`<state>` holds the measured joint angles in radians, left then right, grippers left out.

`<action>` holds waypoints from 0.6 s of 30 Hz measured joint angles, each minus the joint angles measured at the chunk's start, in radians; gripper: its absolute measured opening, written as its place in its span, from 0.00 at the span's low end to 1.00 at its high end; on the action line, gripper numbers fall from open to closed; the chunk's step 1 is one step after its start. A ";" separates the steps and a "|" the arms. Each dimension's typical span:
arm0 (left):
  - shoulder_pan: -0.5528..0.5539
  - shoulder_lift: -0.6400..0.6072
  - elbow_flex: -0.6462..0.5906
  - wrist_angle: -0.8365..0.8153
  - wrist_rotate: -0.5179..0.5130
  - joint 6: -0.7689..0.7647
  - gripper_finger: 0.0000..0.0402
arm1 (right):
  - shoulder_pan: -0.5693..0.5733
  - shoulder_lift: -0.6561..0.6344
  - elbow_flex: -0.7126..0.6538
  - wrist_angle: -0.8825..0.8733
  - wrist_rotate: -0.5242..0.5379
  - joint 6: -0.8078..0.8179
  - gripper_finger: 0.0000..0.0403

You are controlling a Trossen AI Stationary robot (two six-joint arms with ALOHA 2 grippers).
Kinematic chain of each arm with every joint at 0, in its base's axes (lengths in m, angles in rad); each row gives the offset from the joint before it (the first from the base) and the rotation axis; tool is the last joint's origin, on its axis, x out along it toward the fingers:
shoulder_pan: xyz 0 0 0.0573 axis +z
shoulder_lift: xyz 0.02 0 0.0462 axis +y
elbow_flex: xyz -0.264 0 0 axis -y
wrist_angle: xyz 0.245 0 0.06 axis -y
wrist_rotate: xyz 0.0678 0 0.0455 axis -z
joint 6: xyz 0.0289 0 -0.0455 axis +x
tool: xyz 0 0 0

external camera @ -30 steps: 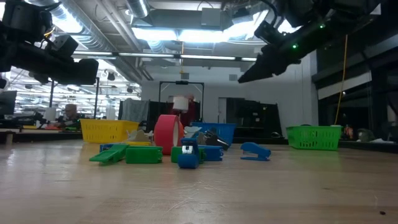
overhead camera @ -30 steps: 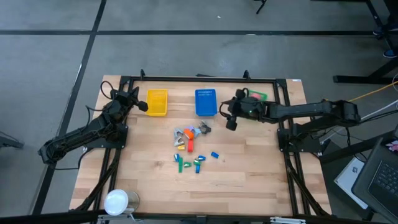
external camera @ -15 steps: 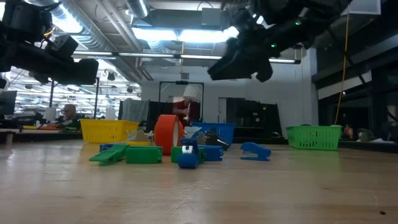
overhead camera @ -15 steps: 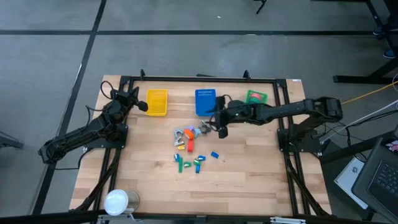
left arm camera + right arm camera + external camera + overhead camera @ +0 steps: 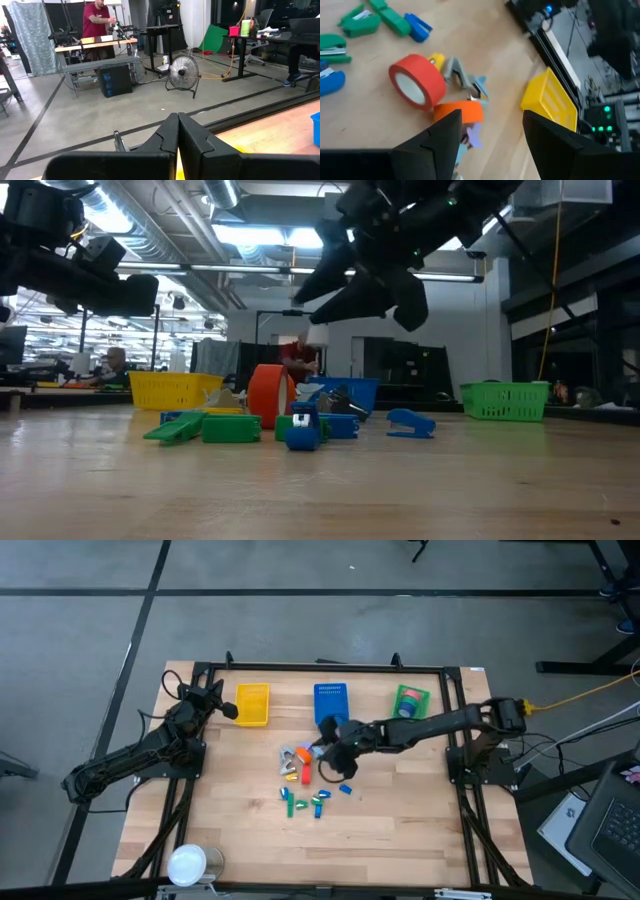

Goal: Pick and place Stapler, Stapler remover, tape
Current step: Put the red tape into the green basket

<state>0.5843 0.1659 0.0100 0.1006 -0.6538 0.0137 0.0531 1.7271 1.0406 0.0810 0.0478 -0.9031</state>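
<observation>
The right gripper (image 5: pixel 331 762) hangs over the middle of the table (image 5: pixel 420 830), above the right edge of the heap of small office things, and its two fingers (image 5: pixel 440 137) stand spread apart with nothing between them. In the right wrist view the red tape roll (image 5: pixel 416 81) stands on its edge (its white core faces the camera), and an orange tape roll (image 5: pixel 460 111) lies just beside it, touching or almost touching. Near them lie a grey and blue metal piece (image 5: pixel 465 80), probably a staple remover, though the view is not clear enough to be sure. Green staplers (image 5: pixel 385 17) and a blue one (image 5: pixel 417 26) lie further away on the wood. Behind the heap, along the far edge of the table, stand the yellow bin (image 5: pixel 252 704), the blue bin (image 5: pixel 331 704) and the green bin (image 5: pixel 411 700). The left gripper (image 5: pixel 229 710) waits near the yellow bin with its fingers pressed together, empty.
</observation>
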 joint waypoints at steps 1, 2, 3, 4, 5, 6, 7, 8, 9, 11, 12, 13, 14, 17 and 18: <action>0.000 0.000 0.000 0.000 0.000 0.000 0.00 | 0.008 0.010 0.008 0.001 0.000 -0.016 0.54; 0.000 0.000 0.000 0.000 0.000 0.000 0.00 | 0.015 0.017 0.016 0.000 0.000 -0.024 0.54; 0.000 0.000 0.000 0.000 0.000 0.000 0.00 | 0.022 0.023 0.023 0.000 0.000 -0.031 0.54; 0.000 0.000 0.000 0.000 0.000 0.000 0.00 | 0.028 0.032 0.032 0.002 0.000 -0.042 0.54; 0.000 0.000 0.000 0.000 0.000 0.000 0.00 | 0.034 0.040 0.039 0.004 0.000 -0.048 0.54; 0.000 0.000 0.000 0.000 0.000 0.000 0.00 | 0.038 0.047 0.042 -0.003 0.000 -0.048 0.54; 0.000 0.000 0.000 0.000 0.000 0.000 0.00 | 0.042 0.057 0.046 -0.004 0.000 -0.048 0.54; 0.000 0.000 0.000 0.000 0.000 0.000 0.00 | 0.046 0.065 0.047 -0.006 0.000 -0.048 0.54; 0.000 0.000 0.000 0.000 0.000 0.000 0.00 | 0.049 0.070 0.047 -0.014 0.000 -0.048 0.54; 0.000 0.000 0.000 0.000 0.000 0.000 0.00 | 0.054 0.084 0.047 -0.013 0.000 -0.048 0.54; 0.000 0.000 0.000 0.000 0.000 0.000 0.00 | 0.056 0.091 0.047 -0.018 0.000 -0.047 0.54; 0.000 0.000 0.000 0.000 0.000 0.000 0.00 | 0.059 0.101 0.047 -0.021 0.000 -0.048 0.54; 0.000 0.000 0.000 0.000 0.000 0.000 0.00 | 0.062 0.110 0.047 -0.020 0.000 -0.048 0.54; 0.000 0.000 0.000 0.000 0.000 0.000 0.00 | 0.069 0.141 0.047 -0.013 0.000 -0.048 0.54; 0.000 0.000 0.000 0.000 0.000 0.000 0.00 | 0.071 0.152 0.047 -0.010 0.000 -0.048 0.54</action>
<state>0.5842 0.1661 0.0100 0.1005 -0.6538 0.0137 0.1237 1.8786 1.0878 0.0707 0.0479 -0.9512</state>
